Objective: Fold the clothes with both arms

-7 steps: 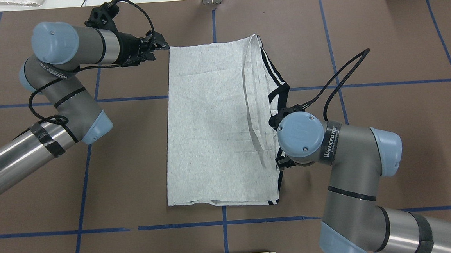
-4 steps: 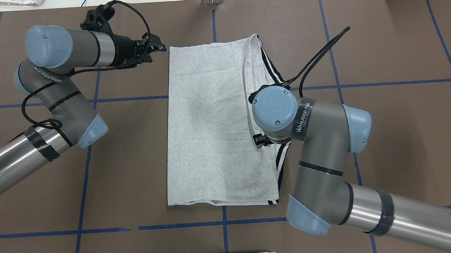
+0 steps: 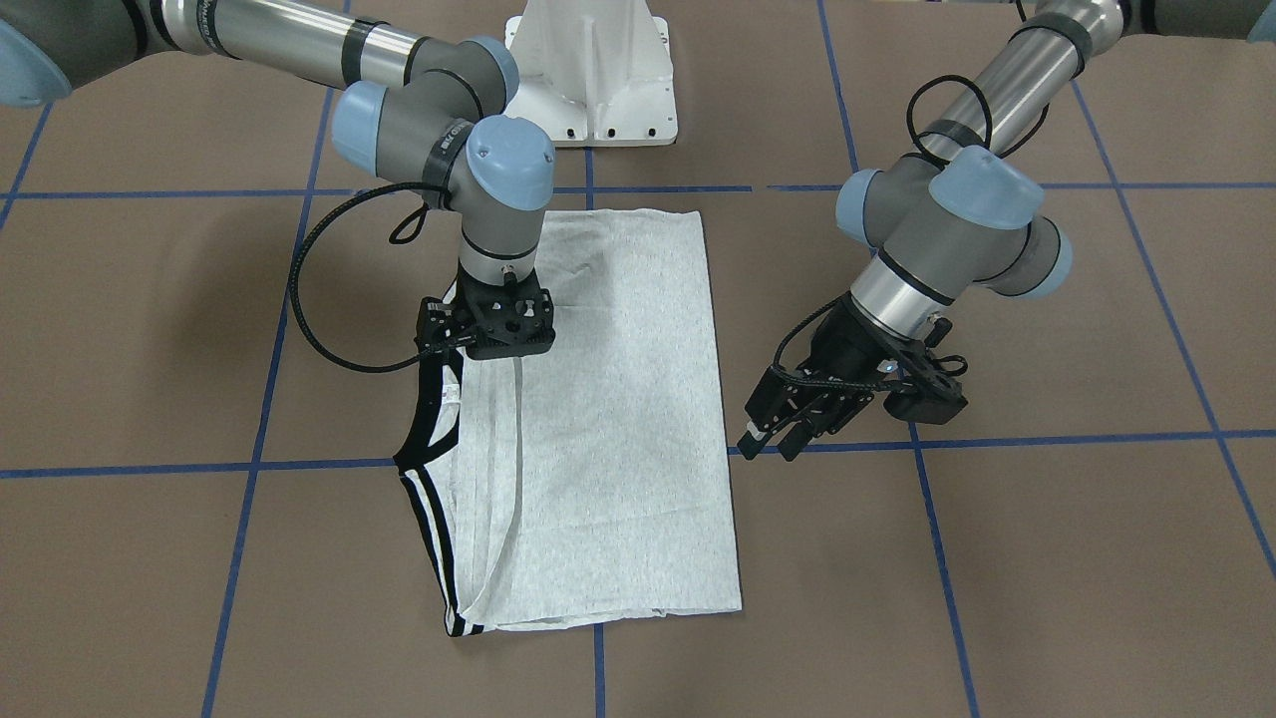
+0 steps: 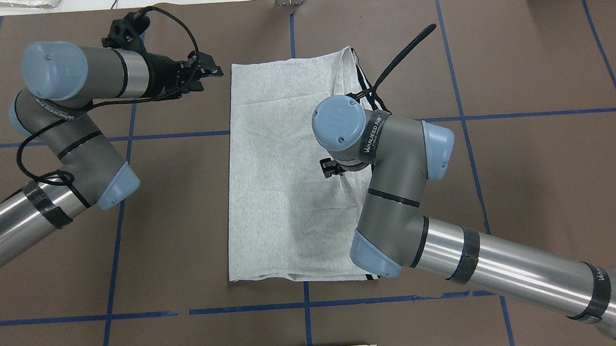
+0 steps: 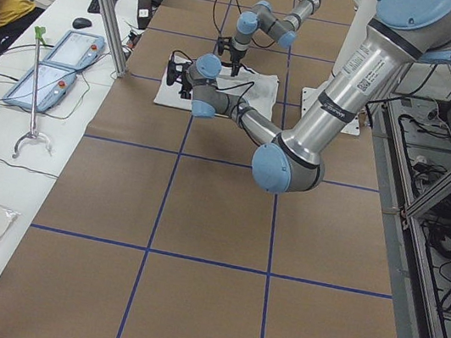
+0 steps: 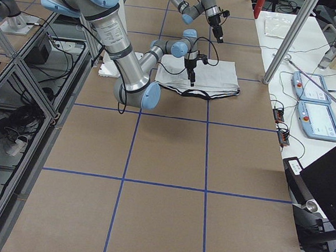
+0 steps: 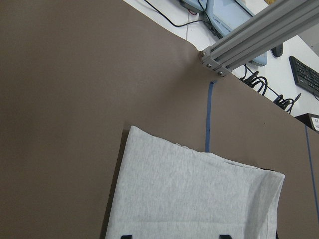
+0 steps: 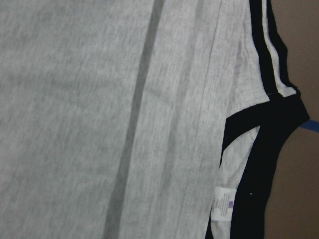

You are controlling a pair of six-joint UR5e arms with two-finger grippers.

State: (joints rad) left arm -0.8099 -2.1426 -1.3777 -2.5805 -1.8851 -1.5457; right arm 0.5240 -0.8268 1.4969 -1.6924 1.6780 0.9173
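The grey T-shirt (image 4: 282,196) lies flat at the middle of the brown table (image 4: 528,181). It is folded to a long rectangle with its plain side up. Its black collar (image 8: 264,179) and double black stripes (image 3: 439,553) run along the edge on the robot's right. A white care label (image 8: 223,203) shows just inside the neckline.

The left gripper (image 3: 770,444) hovers near the shirt's far corner on the robot's left, apart from the cloth. Its fingers stand parted with nothing between them — the left wrist view shows the two tips wide of each other.

The right gripper (image 3: 490,344) points straight down over the collar-side fold of the shirt. It has no cloth between its fingers, but it cannot be told from any view whether its fingertips are parted. A crease in the fabric runs from beneath it along the shirt.
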